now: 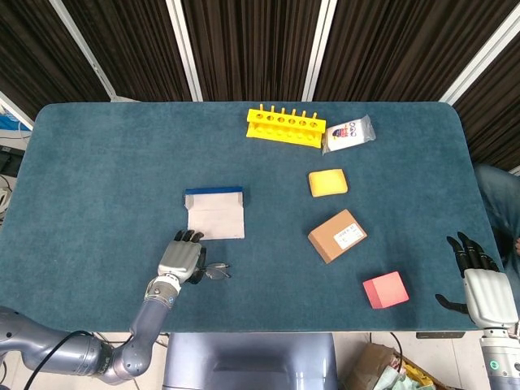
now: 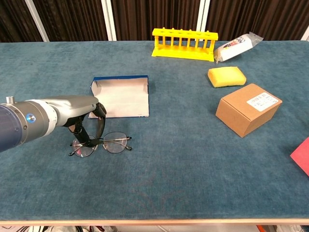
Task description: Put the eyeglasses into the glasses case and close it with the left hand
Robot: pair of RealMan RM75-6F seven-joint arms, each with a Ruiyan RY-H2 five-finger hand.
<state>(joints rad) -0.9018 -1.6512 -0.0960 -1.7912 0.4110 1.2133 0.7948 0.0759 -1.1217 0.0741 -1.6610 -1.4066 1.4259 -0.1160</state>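
Observation:
The thin wire-framed eyeglasses [image 2: 110,144] lie flat on the blue cloth near the front left, also seen in the head view [image 1: 216,270]. The glasses case [image 2: 121,98] lies open just behind them, grey inside with a blue rim [image 1: 214,217]. My left hand [image 2: 90,124] hangs over the left end of the glasses [image 1: 180,259]. Its fingertips [image 2: 81,136] come down at the left lens, with the thumb apart on the other side. The glasses rest on the table, not lifted. My right hand [image 1: 485,291] sits off the table's front right corner, fingers spread and holding nothing.
A brown cardboard box [image 2: 248,109], a yellow sponge [image 2: 226,76], a yellow tube rack [image 2: 184,43] and a white packet [image 2: 238,45] sit to the right and back. A red block [image 1: 384,289] stands near the front right edge.

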